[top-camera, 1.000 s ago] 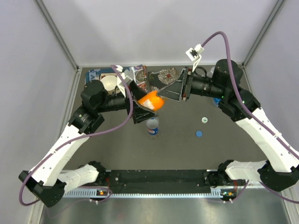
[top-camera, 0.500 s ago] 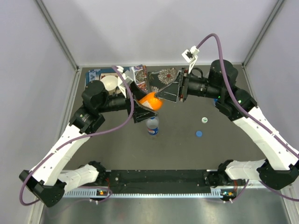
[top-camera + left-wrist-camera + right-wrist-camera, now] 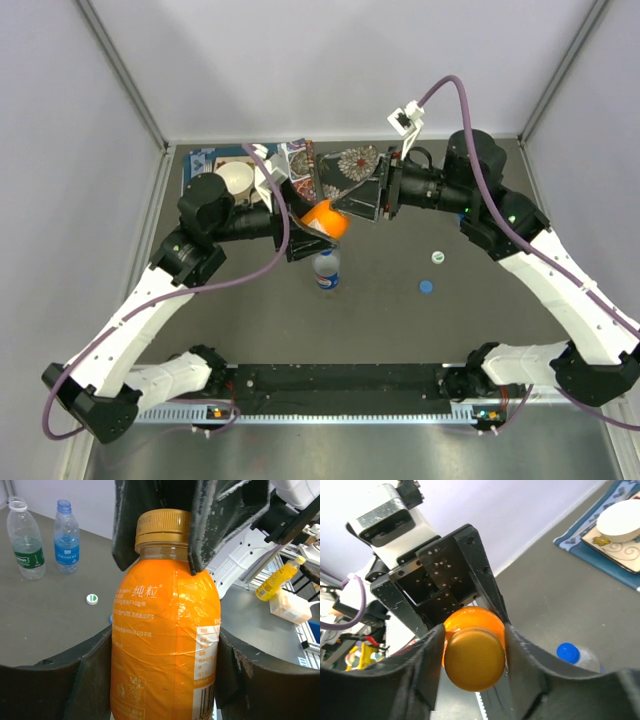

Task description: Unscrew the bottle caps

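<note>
The short orange bottle (image 3: 322, 218) hangs in the air between the two arms, its gold cap (image 3: 474, 659) screwed on. My left gripper (image 3: 165, 636) is shut on the bottle's body (image 3: 165, 630), both pads pressed to its sides. My right gripper (image 3: 474, 630) is open; its fingers (image 3: 215, 520) stand close on either side of the cap. A clear bottle with a blue-red label (image 3: 326, 270) stands on the table just below, blue cap on. In the left wrist view a clear green-label bottle (image 3: 25, 540) stands uncapped beside a blue-tinted bottle (image 3: 66, 537) with its cap off.
Two loose caps lie on the table right of centre, a white-green one (image 3: 437, 257) and a blue one (image 3: 426, 287). A white bowl (image 3: 236, 177) sits on a patterned mat (image 3: 205, 160) at the back left. Patterned coasters (image 3: 355, 160) lie at the back.
My left gripper has closed onto the orange bottle's body. My right gripper's fingers have spread a little off the cap. Both wrists and the bottle sank slightly.
</note>
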`<state>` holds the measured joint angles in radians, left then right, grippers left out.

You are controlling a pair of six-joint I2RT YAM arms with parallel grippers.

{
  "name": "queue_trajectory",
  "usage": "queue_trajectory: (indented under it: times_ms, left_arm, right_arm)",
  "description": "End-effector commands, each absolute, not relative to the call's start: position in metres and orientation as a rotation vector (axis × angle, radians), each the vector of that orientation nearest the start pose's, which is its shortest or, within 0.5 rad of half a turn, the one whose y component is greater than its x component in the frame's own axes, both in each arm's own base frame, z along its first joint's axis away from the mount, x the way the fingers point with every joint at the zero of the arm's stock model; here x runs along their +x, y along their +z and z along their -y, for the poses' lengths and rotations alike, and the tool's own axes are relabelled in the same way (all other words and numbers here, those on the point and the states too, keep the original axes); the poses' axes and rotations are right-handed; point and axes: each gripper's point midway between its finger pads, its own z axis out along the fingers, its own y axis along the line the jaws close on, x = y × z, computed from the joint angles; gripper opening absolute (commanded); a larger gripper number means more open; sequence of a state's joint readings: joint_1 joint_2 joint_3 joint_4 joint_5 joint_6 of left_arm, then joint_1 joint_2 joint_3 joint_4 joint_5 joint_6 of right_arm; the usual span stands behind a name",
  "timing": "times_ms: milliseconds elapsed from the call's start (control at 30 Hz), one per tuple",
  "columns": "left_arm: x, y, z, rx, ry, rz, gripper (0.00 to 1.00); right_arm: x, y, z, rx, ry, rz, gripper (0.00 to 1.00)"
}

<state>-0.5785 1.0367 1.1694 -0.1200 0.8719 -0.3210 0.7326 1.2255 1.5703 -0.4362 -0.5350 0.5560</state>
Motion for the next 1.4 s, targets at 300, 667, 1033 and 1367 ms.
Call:
queue_trajectory:
  times_ms: [300,667,1033,1367]
  left_arm:
    - [0.219,0.408,0.255,0.616,-0.82,-1.392,0.32]
    - [0.223,0.387,0.26,0.595,-0.572,-1.413,0.29]
    - [0.223,0.389,0.256,0.576,-0.554,-1.404,0.28]
    - [0.224,0.39,0.257,0.572,-0.556,-1.402,0.27]
  right_arm:
    - [0.229,0.478,-0.287,-0.238,1.191,-1.705,0.74]
    - [0.235,0.485,-0.316,-0.189,1.261,-1.742,0.74]
    - [0.233,0.448,-0.329,-0.21,1.229,-1.853,0.72]
    - [0.231,0.434,-0.333,-0.235,1.228,-1.886,0.48]
